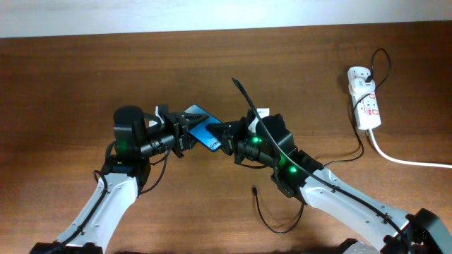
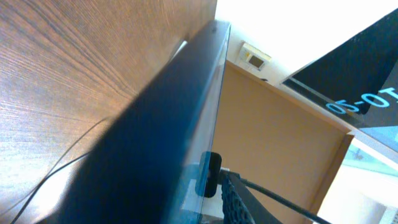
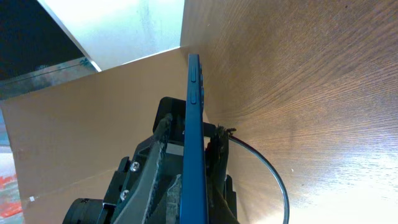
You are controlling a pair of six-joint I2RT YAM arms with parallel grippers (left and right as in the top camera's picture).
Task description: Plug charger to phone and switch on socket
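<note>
Filling the left wrist view, the phone (image 2: 149, 137) sits edge-on and dark, and the charger (image 2: 211, 175) has its small black plug tip loose on the surface, away from the phone.

In the overhead view the phone hangs tilted above the surface (image 1: 85, 70) at centre frame, between the two arms. The left tool (image 1: 180, 134) is still part open around its left end. The right tool (image 1: 232, 135) meets the other end. Its fingers (image 3: 155, 155) flank the phone closely in the right wrist view and clamp it.

The risk, as I judge it, is misalignment. A plug pushed in off-axis could skid off the edge or twist the phone in a one-ended grip. The loose cable loop at lower centre lies near the right arm and could snag and drag the tip away. The socket (image 1: 364, 99) lies well apart at upper right, its switch not yet reached.
</note>
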